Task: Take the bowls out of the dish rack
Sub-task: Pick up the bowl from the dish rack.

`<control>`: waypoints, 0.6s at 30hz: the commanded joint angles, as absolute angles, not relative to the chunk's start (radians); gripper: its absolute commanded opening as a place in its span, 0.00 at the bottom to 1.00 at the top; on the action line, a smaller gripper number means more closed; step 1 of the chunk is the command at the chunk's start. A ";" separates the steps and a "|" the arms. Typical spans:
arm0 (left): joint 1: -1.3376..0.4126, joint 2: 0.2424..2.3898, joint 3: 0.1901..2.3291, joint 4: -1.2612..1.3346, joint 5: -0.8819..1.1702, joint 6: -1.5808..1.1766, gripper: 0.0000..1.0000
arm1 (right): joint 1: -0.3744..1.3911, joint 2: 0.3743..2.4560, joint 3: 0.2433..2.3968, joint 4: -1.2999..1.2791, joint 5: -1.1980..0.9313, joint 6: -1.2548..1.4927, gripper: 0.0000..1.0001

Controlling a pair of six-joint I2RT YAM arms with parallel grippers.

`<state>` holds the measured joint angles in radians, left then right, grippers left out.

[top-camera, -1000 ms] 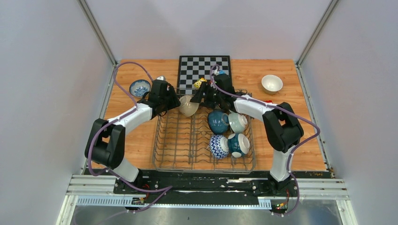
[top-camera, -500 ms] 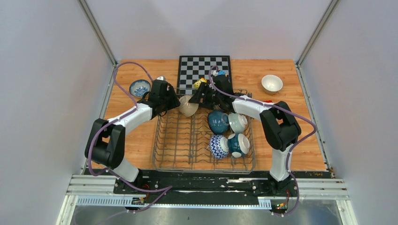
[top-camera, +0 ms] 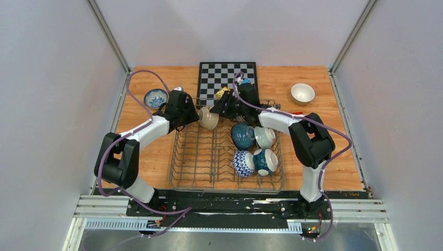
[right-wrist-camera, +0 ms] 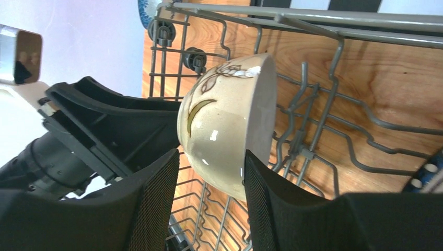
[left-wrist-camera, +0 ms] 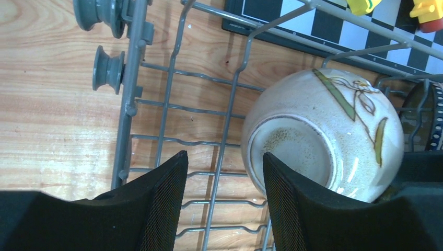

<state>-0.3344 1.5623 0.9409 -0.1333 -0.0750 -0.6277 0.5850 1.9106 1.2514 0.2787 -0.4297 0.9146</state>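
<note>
The right gripper point(right-wrist-camera: 211, 157) has its jaws partly apart around the lower curve of a cream speckled ceramic bowl with a painted leaf motif point(right-wrist-camera: 224, 115). Whether the pads are actually pressing on the glaze cannot be told from the wrist view. The left gripper point(left-wrist-camera: 224, 157) is open, with only rack wires between its fingers; the bowl's foot ring lies just beside its right-hand finger.

The bowl is tipped on its side at the far left corner of the large grey wire dish rack point(top-camera: 198, 157), and its rim is close against the upright tines. A dark teal glazed bowl point(top-camera: 242, 136) sits nearby in the rack with three others. Two more bowls are out on the wooden desk point(top-camera: 324, 157), either side of a black-and-white chessboard point(top-camera: 227, 76).

The main risk looks like a slip. The wall is round and glossy, and a bite low on the curve could squeeze the bowl out onto the tines or the teal bowl. A lift could also hook the rim on a wire and drag the rack. The two grippers are very near each other and could collide.
</note>
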 commanded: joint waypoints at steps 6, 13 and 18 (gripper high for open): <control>-0.334 1.559 0.933 -0.164 -0.067 -0.618 0.58 | 0.618 1.954 1.243 0.394 -0.514 0.955 0.50; -0.334 1.562 0.939 -0.169 -0.071 -0.615 0.57 | 0.618 1.980 1.241 0.436 -0.546 0.978 0.47; -0.334 1.559 0.937 -0.178 -0.076 -0.614 0.57 | 0.619 2.004 1.233 0.516 -0.583 1.008 0.44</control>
<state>-0.3328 1.5623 0.9386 -0.1604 -0.0967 -0.6231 0.5995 1.9697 1.2514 0.4110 -0.5224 0.9722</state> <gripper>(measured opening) 0.571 0.457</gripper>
